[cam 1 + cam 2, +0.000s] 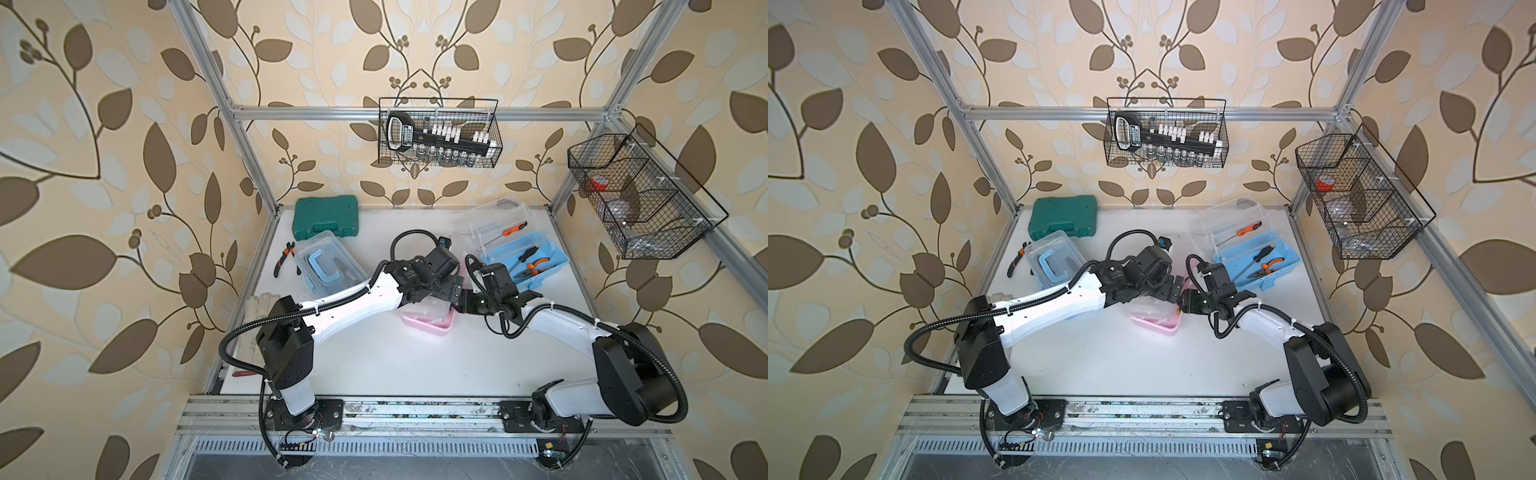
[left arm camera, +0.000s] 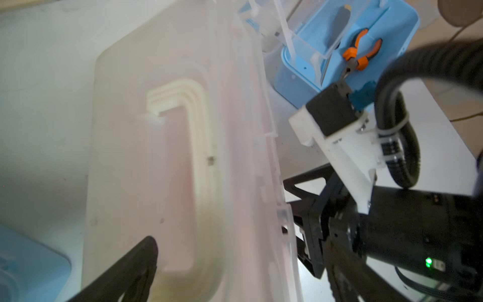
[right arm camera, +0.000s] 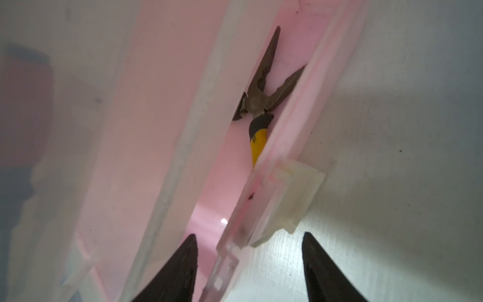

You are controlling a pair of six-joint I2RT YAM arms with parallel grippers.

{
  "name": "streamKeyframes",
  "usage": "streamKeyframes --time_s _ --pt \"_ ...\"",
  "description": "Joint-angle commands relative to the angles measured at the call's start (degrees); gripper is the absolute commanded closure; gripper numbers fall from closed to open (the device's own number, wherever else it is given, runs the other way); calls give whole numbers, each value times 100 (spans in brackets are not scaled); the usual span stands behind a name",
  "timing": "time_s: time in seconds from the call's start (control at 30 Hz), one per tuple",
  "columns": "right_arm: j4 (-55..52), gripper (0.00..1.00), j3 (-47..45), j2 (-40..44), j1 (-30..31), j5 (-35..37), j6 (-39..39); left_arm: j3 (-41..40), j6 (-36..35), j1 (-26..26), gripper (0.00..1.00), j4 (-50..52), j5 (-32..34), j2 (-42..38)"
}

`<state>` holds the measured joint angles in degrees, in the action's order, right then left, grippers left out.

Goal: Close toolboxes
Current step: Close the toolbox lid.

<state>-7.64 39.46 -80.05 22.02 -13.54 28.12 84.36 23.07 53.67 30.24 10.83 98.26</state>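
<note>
Closest in, your right wrist cam is the only one that sees inside the pink box (image 3: 313, 86). Its clear lid (image 3: 156, 104) sits a little ajar, and through the gap you get pliers (image 3: 261, 104) with a yellow-and-black grip on the pink floor. Your right gripper (image 3: 249, 235) is spread wide, one finger either side of the box's front edge, with the clear latch (image 3: 290, 201) just beside it. The left wrist cam shows the top of that lid and its cream handle (image 2: 193, 146) instead. Only one finger (image 2: 136, 261) is clear there, but the left gripper (image 1: 451, 291) is wide open. In both top views the two wrists meet over the pink box mid-table and hide all but a corner (image 1: 1163, 328). Further back left is the shut blue box (image 1: 332, 266) beside loose cutters (image 1: 284, 259). Back right is the open blue box (image 1: 528, 262) with tools inside, and the green case (image 1: 326, 220) sits in the far left corner. The table (image 1: 395, 374) is plain white. A metal frame (image 1: 311, 112) carries two wire baskets (image 1: 438, 133) (image 1: 640, 195), and there's leaf wallpaper (image 1: 104, 166) all round.
</note>
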Motion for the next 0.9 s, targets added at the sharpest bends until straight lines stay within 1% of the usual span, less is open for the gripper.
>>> streamKeyframes --time_s 0.0,0.27,0.53,0.73,0.87 --pt "197 38 155 148 22 45 52 15 4 -8 1 39 -186 32" --pt "44 37 89 316 -9 318 79 -23 -13 -6 1 118 -101 35" --pt "-156 36 -192 1020 -332 456 118 9 -77 -6 1 199 123 -26" --pt "-303 35 -256 1220 -574 459 38 608 -343 -53 1 751 740 146" --pt "-283 35 -211 1101 -574 366 -7 888 -392 -309 1 904 607 332"
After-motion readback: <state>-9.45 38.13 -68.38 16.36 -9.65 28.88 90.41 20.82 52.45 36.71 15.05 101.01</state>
